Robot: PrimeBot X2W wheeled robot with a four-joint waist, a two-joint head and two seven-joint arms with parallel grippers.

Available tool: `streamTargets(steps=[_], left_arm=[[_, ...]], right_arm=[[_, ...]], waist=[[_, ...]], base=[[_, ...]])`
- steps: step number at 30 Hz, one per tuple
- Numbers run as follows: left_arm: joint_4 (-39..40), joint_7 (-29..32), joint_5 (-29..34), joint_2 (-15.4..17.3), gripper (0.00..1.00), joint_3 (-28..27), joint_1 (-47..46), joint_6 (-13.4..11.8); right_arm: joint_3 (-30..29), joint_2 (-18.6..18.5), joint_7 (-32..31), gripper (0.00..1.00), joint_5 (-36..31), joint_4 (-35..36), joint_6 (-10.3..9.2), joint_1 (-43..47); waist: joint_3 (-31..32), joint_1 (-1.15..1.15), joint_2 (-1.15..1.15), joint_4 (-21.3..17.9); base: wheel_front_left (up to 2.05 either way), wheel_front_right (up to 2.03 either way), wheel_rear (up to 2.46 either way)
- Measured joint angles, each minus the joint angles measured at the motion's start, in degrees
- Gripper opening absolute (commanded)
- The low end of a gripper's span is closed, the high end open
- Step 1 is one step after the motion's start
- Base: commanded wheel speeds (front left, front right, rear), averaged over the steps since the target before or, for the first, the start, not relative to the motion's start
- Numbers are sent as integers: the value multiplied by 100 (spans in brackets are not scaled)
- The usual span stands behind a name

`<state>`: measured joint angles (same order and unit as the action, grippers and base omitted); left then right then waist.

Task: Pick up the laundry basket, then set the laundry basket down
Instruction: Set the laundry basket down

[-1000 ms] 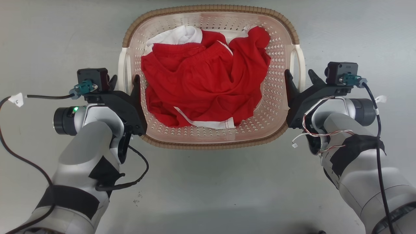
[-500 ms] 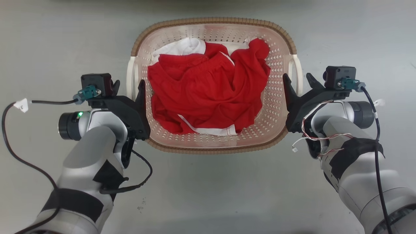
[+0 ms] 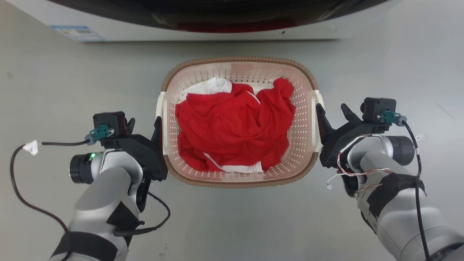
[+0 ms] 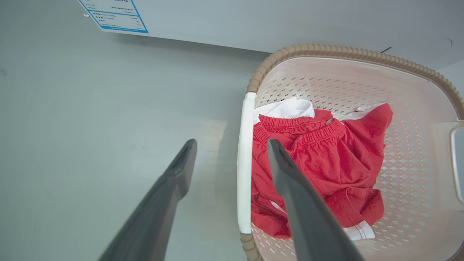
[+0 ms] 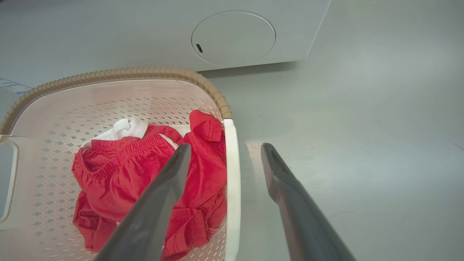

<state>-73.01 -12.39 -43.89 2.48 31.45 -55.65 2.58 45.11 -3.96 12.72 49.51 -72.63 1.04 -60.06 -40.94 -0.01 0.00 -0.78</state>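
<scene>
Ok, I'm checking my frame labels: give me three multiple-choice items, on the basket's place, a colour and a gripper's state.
1. Where is the basket? A) on a table B) on a shelf C) on the floor before the washing machine
2. Most clothes in it are: A) blue B) red C) green
3. The left gripper is: A) open astride the handle B) shut on the handle C) shut beside the basket
Answers: 1 C, the machine's front lies beyond its rim; 2 B, red with some white; 3 A, gaps show either side of the handle.
</scene>
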Motion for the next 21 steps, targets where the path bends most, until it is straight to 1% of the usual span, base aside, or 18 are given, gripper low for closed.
streamTargets(steps=[1, 6, 11, 13, 21], left_arm=[[0, 0, 0, 0, 100, 0, 0, 0], [-12, -87, 1, 34, 100, 11, 202, 1], [-20, -144, 1, 141, 100, 1, 436, 11], [-21, -160, 1, 169, 100, 0, 549, 49], [22, -190, 65, 149, 100, 27, 846, 42]], right_arm=[[0, 0, 0, 100, 0, 0, 0, 0], [-60, -27, 63, 100, 40, -16, 5, 222], [-105, -51, 107, 100, 52, -26, 7, 453], [-108, -46, 134, 100, 52, -25, 52, 548], [-187, -42, 154, 100, 54, 12, 52, 911]], waist=[[0, 0, 0, 0], [387, 0, 0, -7], [793, 0, 0, -13], [960, 0, 0, -18], [1602, 0, 0, -42]], base=[[0, 0, 0], [0, 0, 0], [0, 0, 0], [0, 0, 0], [0, 0, 0]])
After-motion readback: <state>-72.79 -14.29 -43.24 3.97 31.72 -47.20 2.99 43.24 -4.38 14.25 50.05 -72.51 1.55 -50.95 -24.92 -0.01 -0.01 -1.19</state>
